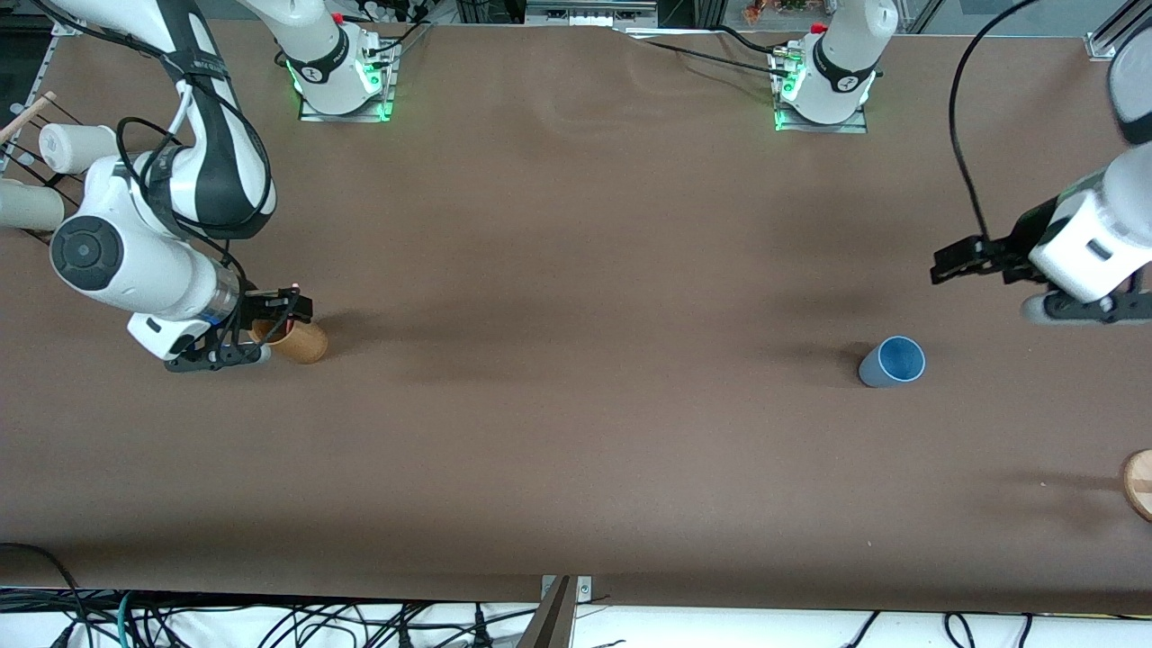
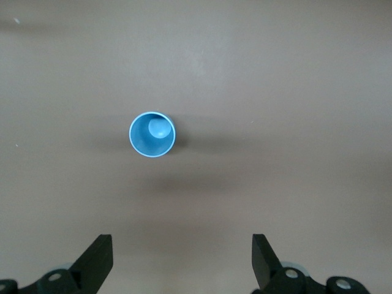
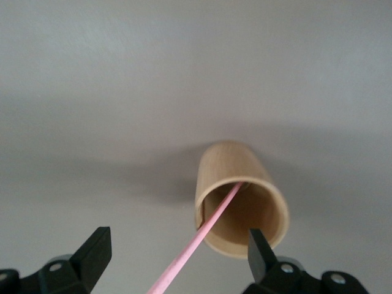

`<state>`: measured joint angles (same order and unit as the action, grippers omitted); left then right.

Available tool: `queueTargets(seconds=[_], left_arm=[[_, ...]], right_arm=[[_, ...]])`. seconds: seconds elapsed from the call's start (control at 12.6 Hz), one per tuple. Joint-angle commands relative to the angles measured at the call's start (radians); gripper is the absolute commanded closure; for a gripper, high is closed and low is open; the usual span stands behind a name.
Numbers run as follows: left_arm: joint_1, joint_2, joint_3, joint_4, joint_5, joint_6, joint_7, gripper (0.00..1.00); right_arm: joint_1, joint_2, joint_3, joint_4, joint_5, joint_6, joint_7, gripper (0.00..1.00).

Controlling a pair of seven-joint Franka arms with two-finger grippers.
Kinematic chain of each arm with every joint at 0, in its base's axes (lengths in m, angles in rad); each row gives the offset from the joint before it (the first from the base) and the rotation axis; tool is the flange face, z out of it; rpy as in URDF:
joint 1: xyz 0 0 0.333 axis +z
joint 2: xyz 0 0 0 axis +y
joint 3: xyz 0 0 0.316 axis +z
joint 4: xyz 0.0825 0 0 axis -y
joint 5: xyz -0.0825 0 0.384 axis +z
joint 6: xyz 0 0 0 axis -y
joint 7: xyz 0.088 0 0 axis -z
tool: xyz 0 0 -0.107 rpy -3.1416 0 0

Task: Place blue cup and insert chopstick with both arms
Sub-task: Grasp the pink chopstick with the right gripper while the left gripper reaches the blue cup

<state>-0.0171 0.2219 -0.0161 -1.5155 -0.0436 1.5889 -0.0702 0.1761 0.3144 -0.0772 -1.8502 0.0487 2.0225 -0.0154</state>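
Brown table [image 1: 576, 432]: blue cup [image 1: 892, 362] is standing upright at lower right, tan cup [image 1: 297, 341] at mid-left.
Left gripper [image 1: 954, 261] is hanging wide open above the blue cup; right gripper [image 1: 286, 304], fingers wide, is hovering at the tan cup, pink chopstick [image 3: 199, 239] leaning inside.

Even, soft light from overhead fills the table [image 1: 576, 270], leaving faint, blurred shadows beside the blue cup [image 1: 892, 362] and the tan cup [image 1: 301, 342]. Green lamps glow at both arm bases. In the right wrist view the chopstick [image 3: 196, 245] blurs where it nears the lens.
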Motion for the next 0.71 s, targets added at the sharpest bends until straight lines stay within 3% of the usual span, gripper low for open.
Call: queueTargets(seconds=[0.0, 0.24, 0.4, 0.63], left_arm=[[-0.006, 0.14, -0.002, 0.034, 0.031, 0.013, 0.021, 0.0], [-0.007, 0.264, -0.008, -0.024, 0.033, 0.204, 0.02, 0.0], [-0.007, 0.242, -0.008, -0.171, 0.056, 0.41, 0.018, 0.0], [-0.007, 0.244, -0.008, -0.287, 0.064, 0.606, 0.013, 0.0]], right_arm=[[-0.007, -0.047, 0.007, -0.082, 0.049, -0.005, 0.058, 0.06], [-0.01, -0.063, -0.001, -0.086, 0.063, -0.057, 0.063, 0.08], [-0.018, -0.064, -0.003, -0.087, 0.063, -0.071, 0.057, 0.13], [-0.035, -0.058, -0.007, -0.09, 0.063, -0.07, 0.034, 0.23]])
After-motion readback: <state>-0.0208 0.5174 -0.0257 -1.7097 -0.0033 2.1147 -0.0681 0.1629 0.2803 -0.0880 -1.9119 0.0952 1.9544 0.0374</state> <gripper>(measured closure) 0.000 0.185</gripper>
